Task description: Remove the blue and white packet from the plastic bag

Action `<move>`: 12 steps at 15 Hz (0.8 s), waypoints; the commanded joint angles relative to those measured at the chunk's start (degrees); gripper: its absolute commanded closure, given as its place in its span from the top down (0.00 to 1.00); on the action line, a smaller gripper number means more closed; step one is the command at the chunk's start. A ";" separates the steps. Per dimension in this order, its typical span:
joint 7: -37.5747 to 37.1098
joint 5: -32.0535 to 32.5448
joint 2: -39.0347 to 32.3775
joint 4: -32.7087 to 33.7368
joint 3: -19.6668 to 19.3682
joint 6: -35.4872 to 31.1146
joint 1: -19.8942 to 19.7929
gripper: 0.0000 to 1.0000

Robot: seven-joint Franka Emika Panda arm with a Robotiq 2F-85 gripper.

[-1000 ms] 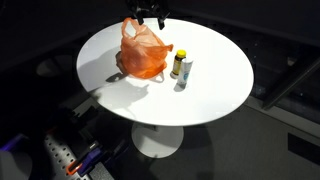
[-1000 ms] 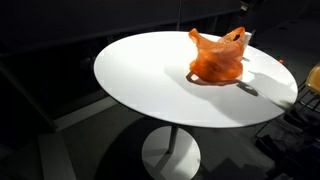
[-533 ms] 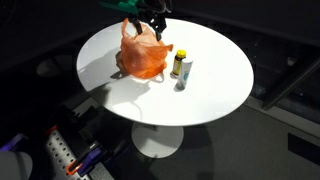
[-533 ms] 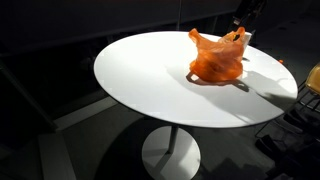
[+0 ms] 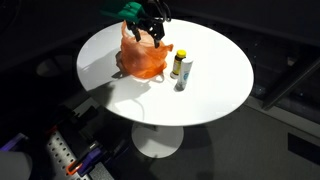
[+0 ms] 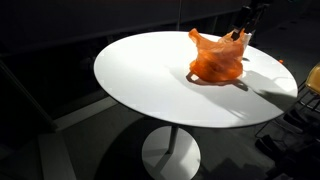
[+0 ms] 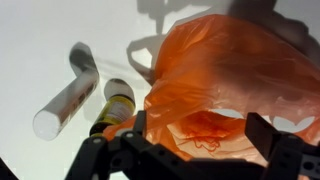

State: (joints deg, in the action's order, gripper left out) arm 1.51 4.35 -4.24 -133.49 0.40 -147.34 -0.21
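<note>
Here, in the wrist view, the end effector (image 7: 190, 152) is hanging with its fingers spread wide, gripping nothing, just over the orange plastic bag (image 7: 230, 80) sitting on the white worktop (image 7: 40, 40). Whether it is touching the bag is unclear. Beside the bag, a bottle (image 7: 118, 105) and a white tube (image 7: 68, 95) are showing; in an exterior view the bag (image 6: 217, 62) is covering them. The bag is hiding the blue and white packet.

Bag (image 7: 230, 80) contents hidden; end effector (image 7: 180, 135) partly cut off btm.

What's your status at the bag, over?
Tool open, above bag. Packet not visible inside. Bottle and white tube beside bag, clear of tool.
</note>
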 commanded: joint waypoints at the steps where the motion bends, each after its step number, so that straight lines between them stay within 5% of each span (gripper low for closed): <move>1: 2.35 -0.79 -0.75 -0.07 0.02 -1.76 0.00 1.00; 12: 6.06 -0.49 -1.77 1.22 1.03 -7.73 0.50 1.00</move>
State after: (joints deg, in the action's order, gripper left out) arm 5.43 3.72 -5.19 -133.11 1.28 -153.97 0.04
